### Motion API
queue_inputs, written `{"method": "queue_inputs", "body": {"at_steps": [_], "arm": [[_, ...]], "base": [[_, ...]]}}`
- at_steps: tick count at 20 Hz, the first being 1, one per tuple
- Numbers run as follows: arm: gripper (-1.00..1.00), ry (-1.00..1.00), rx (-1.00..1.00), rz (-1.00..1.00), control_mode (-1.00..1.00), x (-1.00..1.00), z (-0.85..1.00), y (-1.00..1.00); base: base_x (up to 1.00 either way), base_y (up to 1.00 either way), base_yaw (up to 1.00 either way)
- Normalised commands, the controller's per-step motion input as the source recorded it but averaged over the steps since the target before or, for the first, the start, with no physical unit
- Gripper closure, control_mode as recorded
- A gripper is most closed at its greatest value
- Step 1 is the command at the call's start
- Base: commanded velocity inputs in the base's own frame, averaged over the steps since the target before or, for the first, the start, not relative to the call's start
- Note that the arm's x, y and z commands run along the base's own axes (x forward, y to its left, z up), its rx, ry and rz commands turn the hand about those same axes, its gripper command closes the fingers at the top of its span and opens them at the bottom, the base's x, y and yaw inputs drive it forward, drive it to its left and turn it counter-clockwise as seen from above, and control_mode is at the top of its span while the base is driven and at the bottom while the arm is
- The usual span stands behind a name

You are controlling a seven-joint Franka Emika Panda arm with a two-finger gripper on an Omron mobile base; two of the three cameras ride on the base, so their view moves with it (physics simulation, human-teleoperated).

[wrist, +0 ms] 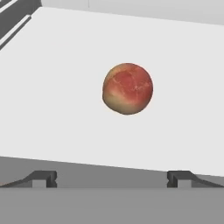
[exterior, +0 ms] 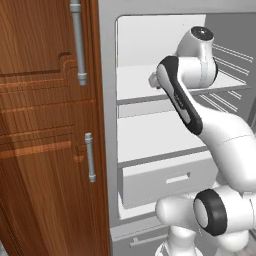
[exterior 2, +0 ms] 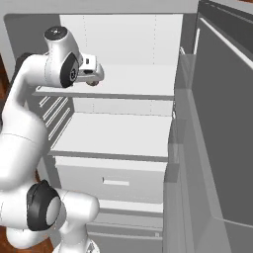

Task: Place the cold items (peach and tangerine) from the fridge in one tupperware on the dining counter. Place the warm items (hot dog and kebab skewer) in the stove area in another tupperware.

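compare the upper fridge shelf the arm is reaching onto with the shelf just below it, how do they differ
The upper shelf holds the peach, while the lower shelf looks bare in both base views. The open gripper is stretched over the upper shelf, aimed at the peach and apart from it; nothing reaches over the lower shelf. The lower shelf sits directly above the drawer. Both are flat, white and inside the open fridge.

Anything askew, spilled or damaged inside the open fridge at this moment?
Nothing stands out. The peach sits whole on the white fridge shelf, with no spill around it. The end effector is open, short of the fruit and not touching it.
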Motion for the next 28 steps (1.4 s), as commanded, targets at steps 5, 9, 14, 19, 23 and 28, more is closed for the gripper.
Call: {"method": "queue_inputs", "body": {"at_steps": [5, 9, 14, 19, 23, 28], "arm": [[-1.00, 0.00, 0.00, 0.00, -1.00, 0.34, -0.01, 0.00], [-1.00, 0.00, 0.00, 0.00, -1.00, 0.32, -0.05, 0.00], [-1.00, 0.02, 0.00, 0.00, -1.00, 0.36, -0.08, 0.00], [-1.00, 0.02, 0.00, 0.00, -1.00, 0.23, -0.15, 0.00], [-1.00, 0.02, 0.00, 0.00, -1.00, 0.26, -0.12, 0.00], [-1.00, 0.01, 0.00, 0.00, -1.00, 0.29, -0.08, 0.00]], "base": [[0.00, 0.00, 0.00], [0.00, 0.00, 0.00], [0.00, 0.00, 0.00], [0.00, 0.00, 0.00], [0.00, 0.00, 0.00], [0.00, 0.00, 0.00]]}}
